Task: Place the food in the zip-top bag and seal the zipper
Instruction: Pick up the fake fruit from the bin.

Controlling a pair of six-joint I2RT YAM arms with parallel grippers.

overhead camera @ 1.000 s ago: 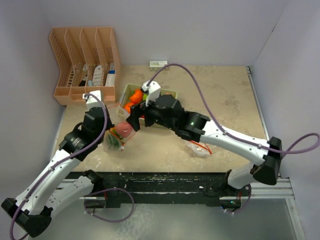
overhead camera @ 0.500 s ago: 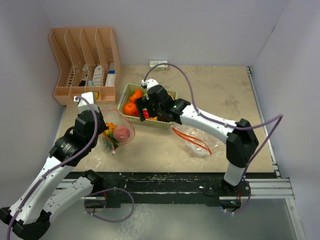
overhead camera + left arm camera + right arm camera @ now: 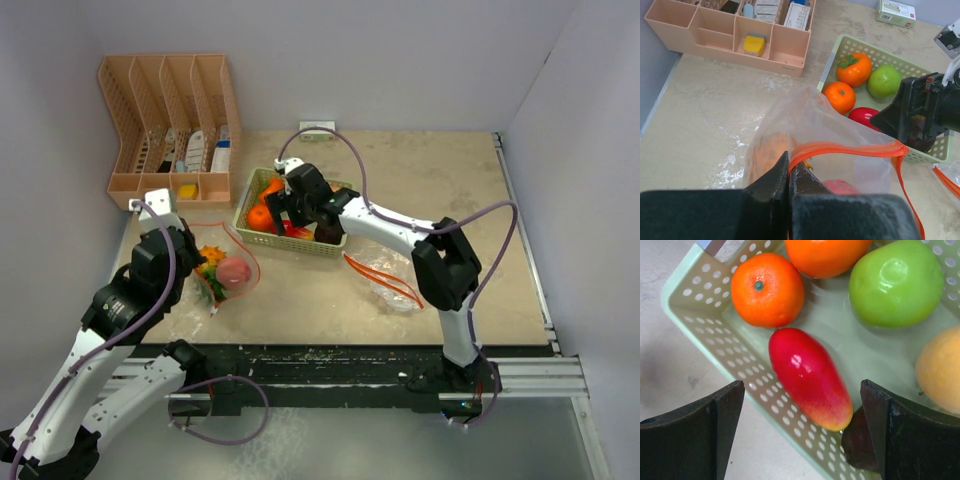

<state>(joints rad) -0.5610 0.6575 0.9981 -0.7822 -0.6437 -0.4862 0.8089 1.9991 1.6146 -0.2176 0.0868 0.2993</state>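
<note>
My left gripper (image 3: 197,268) is shut on the orange zipper rim of the clear zip-top bag (image 3: 228,280) and holds its mouth open; the wrist view shows the pinch (image 3: 789,170). Inside the bag lie a pink-red piece (image 3: 236,272) and orange and green pieces (image 3: 210,268). My right gripper (image 3: 296,208) is open, low over the green basket (image 3: 247,196). Its fingers straddle the red mango (image 3: 807,375). Beside it lie two oranges (image 3: 767,289), a green apple (image 3: 896,282), a yellow mango (image 3: 939,367) and a dark purple fruit (image 3: 860,445).
A pink desk organizer (image 3: 170,120) stands at the back left. A small white-and-green box (image 3: 317,128) lies by the back wall. A second clear bag with an orange zipper (image 3: 390,282) lies right of the basket. Walls close in left, right and behind.
My right gripper has moved from the bag's mouth back to the basket and now hangs open over the red mango. My left arm has shifted left with the bag.
</note>
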